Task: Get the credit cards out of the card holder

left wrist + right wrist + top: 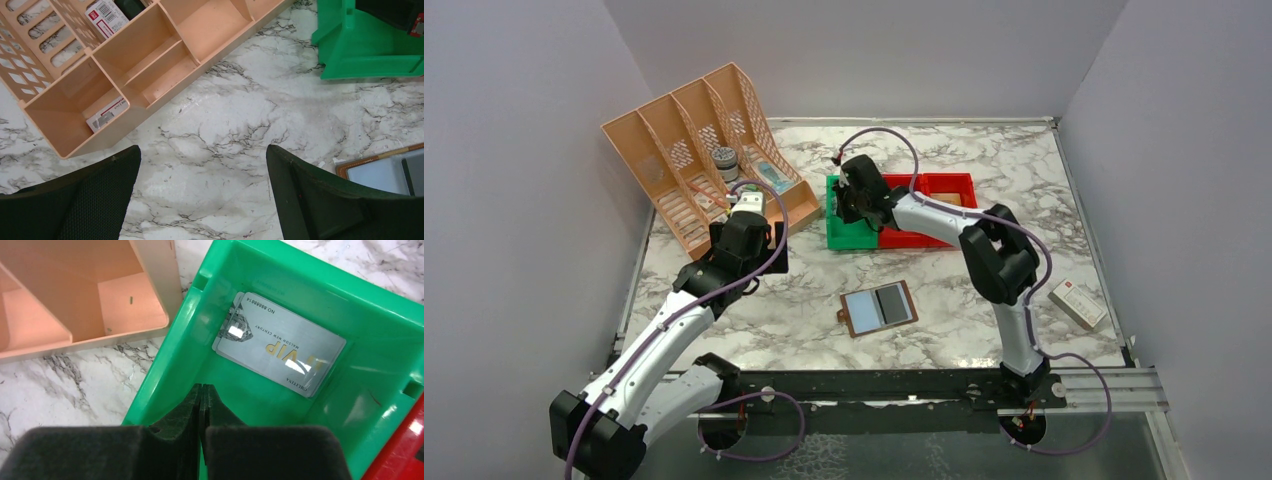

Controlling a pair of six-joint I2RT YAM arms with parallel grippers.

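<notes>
One credit card (279, 351) visible in green bin (370, 315), second edge barely showing.

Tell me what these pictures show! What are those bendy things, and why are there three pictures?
They are two robot arms bolted to a marble-patterned table. One camera looks down from above; one rides on each wrist, so you see each arm's own fingers. The left gripper is wide open over bare table, holding nothing. The right gripper is shut and empty inside a green plastic bin, where a silvery card lies flat. The brown leather card holder lies open on the table, a pale card and a darker one showing. There is also an orange plastic organiser, a red bin and a small white-and-red box.
</notes>
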